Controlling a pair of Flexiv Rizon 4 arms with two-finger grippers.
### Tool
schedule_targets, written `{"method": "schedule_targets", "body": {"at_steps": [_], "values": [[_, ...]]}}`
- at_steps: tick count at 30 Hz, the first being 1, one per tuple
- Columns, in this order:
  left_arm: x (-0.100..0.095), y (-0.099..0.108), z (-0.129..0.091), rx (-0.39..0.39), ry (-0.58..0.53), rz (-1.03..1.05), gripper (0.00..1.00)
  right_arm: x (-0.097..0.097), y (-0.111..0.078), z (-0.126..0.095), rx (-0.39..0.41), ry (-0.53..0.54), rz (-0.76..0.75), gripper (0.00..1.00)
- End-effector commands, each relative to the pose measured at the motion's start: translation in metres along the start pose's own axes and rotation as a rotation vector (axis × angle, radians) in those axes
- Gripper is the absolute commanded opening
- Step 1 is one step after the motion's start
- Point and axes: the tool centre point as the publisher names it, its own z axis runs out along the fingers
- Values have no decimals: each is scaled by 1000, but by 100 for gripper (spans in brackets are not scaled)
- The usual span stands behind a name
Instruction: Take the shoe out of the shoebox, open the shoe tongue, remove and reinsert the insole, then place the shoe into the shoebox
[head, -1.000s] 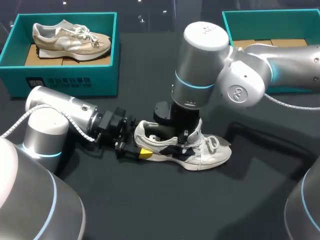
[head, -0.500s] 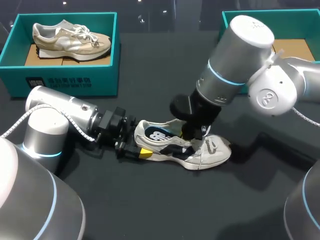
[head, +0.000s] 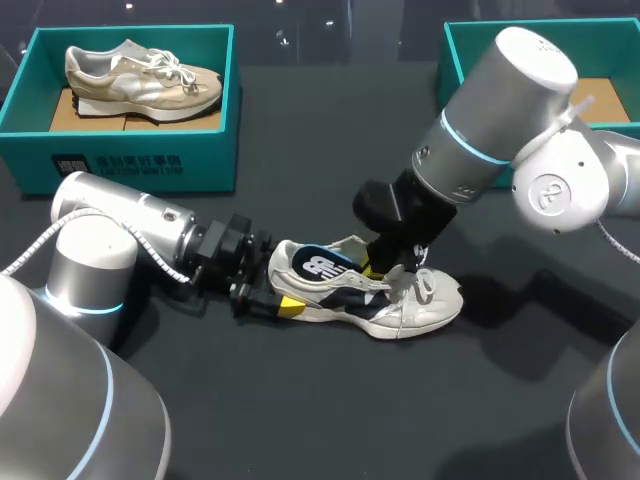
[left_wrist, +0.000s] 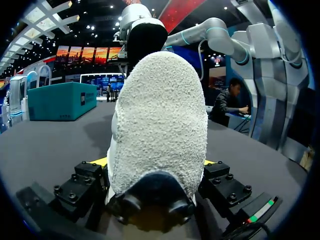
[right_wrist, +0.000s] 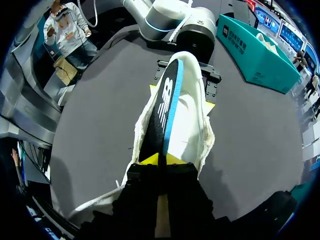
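Observation:
A white shoe with dark trim (head: 425, 310) lies on its sole in the middle of the black table, toe to the right. My left gripper (head: 281, 300) holds its heel, one yellow tip on either side; in the left wrist view the shoe's heel (left_wrist: 160, 120) fills the space between the left gripper (left_wrist: 155, 162) fingers. My right gripper (head: 378, 268) hangs over the shoe's opening, shut on one end of the black, blue-edged insole (head: 320, 266). In the right wrist view the insole (right_wrist: 162, 105) slants up out of the shoe (right_wrist: 192, 130) from the right gripper (right_wrist: 161, 160).
A teal shoebox (head: 30, 110) at the back left holds a beige shoe (head: 140, 75) on cardboard. A second teal box (head: 460, 50) stands at the back right, behind my right arm. The first box also shows beyond the shoe as a teal box (right_wrist: 250, 55).
My right arm has risen and swung to the right, drawing the insole partly up out of the shoe. The left gripper and the shoe have stayed in place.

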Motion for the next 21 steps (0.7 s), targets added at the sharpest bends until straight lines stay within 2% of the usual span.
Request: {"method": "schedule_targets", "body": {"at_steps": [1, 4, 7, 21], "values": [[-2, 3, 0, -1, -1, 0, 0, 4, -2, -7, -11, -11, -11, 0], [-2, 3, 0, -1, -1, 0, 0, 3, -7, -9, -68, -5, -34, 0], [-2, 3, 0, -1, -1, 0, 0, 3, -7, -12, -86, -5, -56, 0], [-2, 3, 0, -1, -1, 0, 0, 5, 41, -17, -74, 19, -223, 0]]}}
